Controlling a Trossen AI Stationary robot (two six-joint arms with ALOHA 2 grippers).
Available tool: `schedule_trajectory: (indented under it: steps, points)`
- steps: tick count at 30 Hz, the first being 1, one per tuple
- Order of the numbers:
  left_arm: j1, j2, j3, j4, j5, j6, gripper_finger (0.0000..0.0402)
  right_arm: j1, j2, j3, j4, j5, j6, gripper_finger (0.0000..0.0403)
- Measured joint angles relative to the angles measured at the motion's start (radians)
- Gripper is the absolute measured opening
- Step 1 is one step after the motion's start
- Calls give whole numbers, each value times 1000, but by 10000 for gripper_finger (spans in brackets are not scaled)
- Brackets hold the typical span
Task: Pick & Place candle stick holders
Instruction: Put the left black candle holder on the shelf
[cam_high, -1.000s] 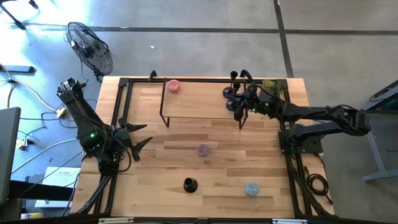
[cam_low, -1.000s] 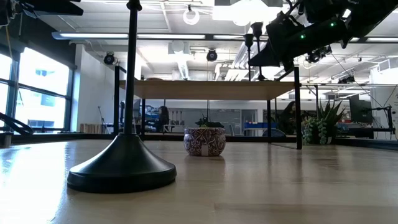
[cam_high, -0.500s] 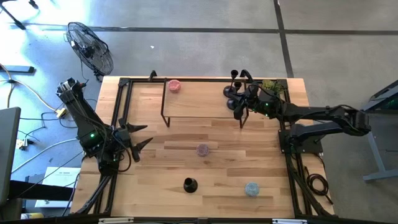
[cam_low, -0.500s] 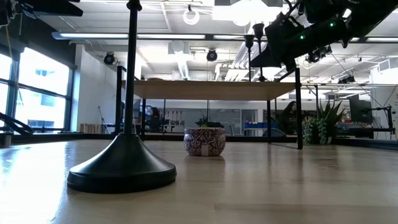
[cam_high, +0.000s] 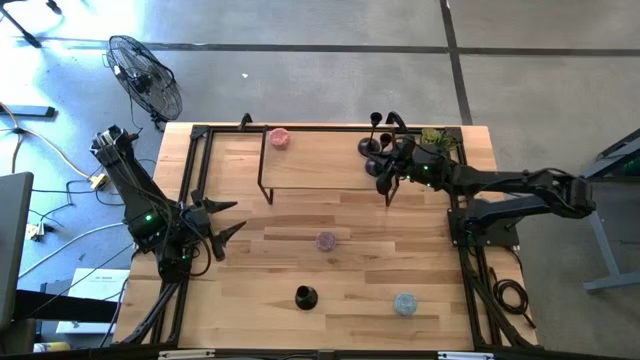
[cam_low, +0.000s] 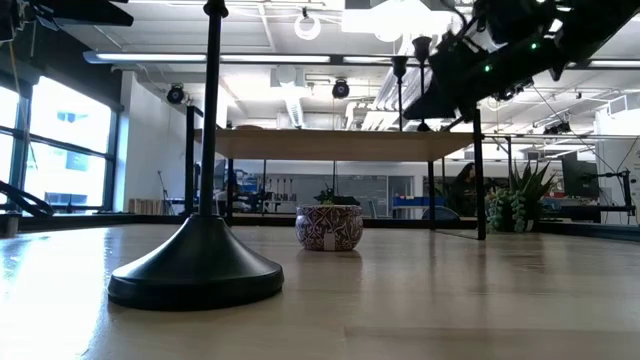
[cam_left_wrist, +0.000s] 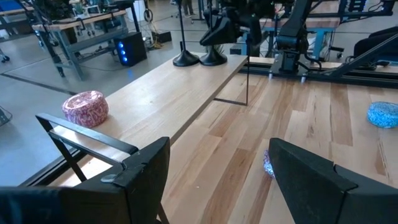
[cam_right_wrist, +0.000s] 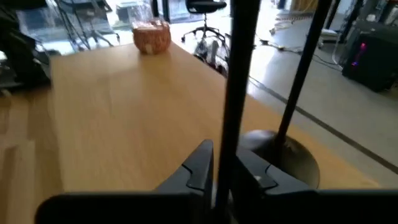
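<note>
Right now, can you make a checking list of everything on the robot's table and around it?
Surface: wooden table with a raised shelf.
Job's things: two candle stick holders on the shelf, one free, one between the right gripper's fingers; a third on the table.
Clutter: pink tin on the shelf, purple tin and blue tin on the table, plant.
Grippers: right gripper around a stem; left gripper open, empty.
Cables: loose cables on the floor.
Surroundings: fan on the floor.
</note>
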Motion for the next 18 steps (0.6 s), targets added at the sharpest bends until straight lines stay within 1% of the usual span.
schedule_trajectory:
  steps: [10,15,18]
  points:
    - [0,10,0,0,1,0,269,0,2,0,31,4,18,81]
    - [0,31,0,0,1,0,269,0,2,1,61,-34,18,103]
    - [0,40,0,0,1,0,269,1,1,1,68,-37,28,119]
